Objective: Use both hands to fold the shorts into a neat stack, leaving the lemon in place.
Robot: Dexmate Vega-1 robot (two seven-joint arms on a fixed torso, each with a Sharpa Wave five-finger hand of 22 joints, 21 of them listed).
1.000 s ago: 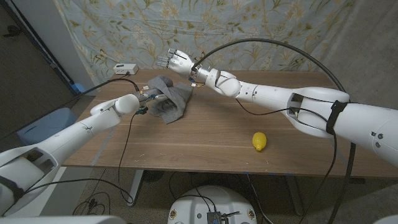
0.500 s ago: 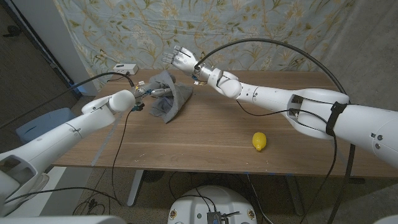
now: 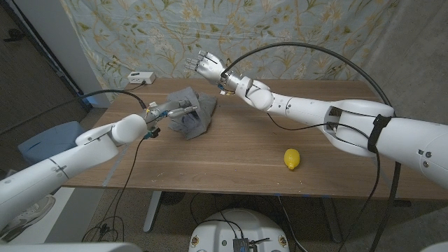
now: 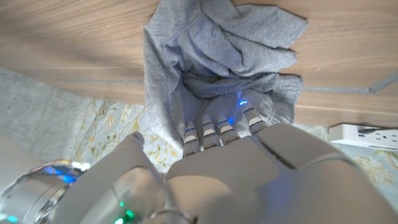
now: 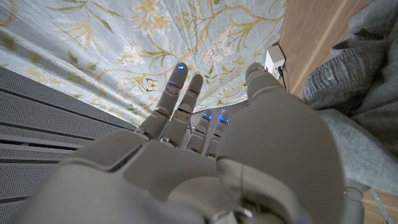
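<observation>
Head view, shorts: the grey shorts [image 3: 190,115] sit in a crumpled heap on the far left part of the table [image 3: 238,154].
Head view, left hand: the left hand [image 3: 173,110] is at the heap, and its fingers are open and hold nothing.
Head view, right hand: the right hand [image 3: 206,68] is up in the air past the far edge of the table, just beyond the shorts. Its fingers are spread and it holds nothing.
Head view, lemon: the yellow lemon [image 3: 292,159] lies on the right part of the table, near the front edge and well apart from the shorts.
Head view, box: a small white box [image 3: 141,78] sits at the far left corner of the table.
Head view, curtain: a curtain [image 3: 294,35] with flowers hangs behind the table.
Left wrist view, fingers: the fingers [image 4: 211,129] are open above the grey shorts [image 4: 217,56].
Left wrist view, table: the shorts lie on the wood.
Right wrist view, right hand: the right hand [image 5: 199,143] is loose, fingers apart, with the curtain [image 5: 112,37] behind it.
Right wrist view, shorts: part of the grey shorts [image 5: 354,93] shows beside the hand, not touching it.
</observation>
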